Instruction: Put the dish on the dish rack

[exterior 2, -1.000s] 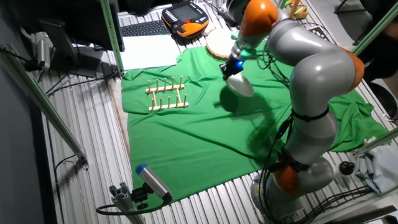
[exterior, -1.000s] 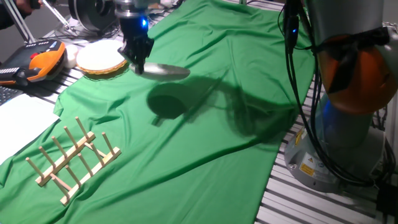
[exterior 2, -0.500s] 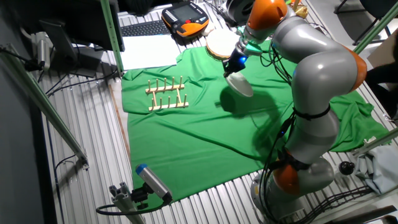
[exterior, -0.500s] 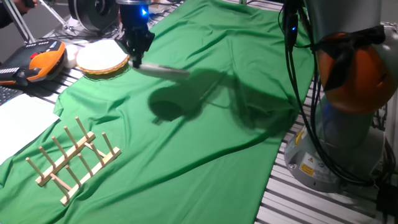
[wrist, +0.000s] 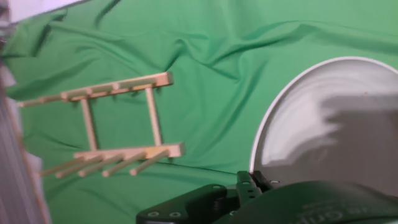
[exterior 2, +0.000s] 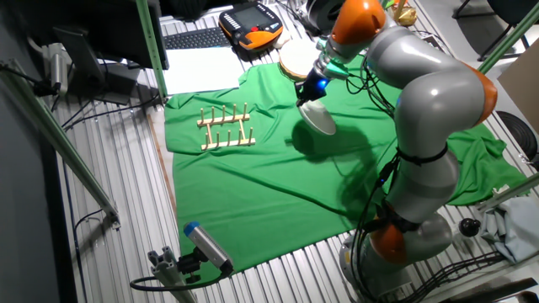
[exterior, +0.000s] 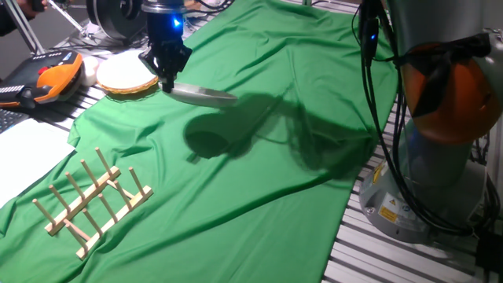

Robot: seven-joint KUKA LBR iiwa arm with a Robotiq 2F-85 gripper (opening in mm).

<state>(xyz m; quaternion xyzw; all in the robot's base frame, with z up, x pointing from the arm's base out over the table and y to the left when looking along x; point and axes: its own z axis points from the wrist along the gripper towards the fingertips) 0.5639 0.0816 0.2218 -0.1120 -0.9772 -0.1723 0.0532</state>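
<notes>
My gripper [exterior: 167, 81] is shut on the rim of the dish [exterior: 203, 95], a plain white round plate held nearly flat in the air above the green cloth, its shadow below it. It also shows in the other fixed view [exterior 2: 319, 119] and fills the right of the hand view [wrist: 336, 124]. The dish rack [exterior: 90, 201], light wood with upright pegs, stands empty at the front left of the cloth, well away from the dish. The rack shows in the other fixed view [exterior 2: 226, 127] and in the hand view [wrist: 118, 124].
A white disc with a wicker rim [exterior: 126, 75] lies just left of the gripper. An orange pendant [exterior: 52, 79] and white paper [exterior: 27, 149] lie off the cloth's left edge. The robot's base [exterior: 440, 157] stands at the right. The green cloth [exterior: 259, 181] is wrinkled.
The gripper has moved the dish slightly left, toward the rack side, and tilted it a little more. The shadow under it has shifted left too.
</notes>
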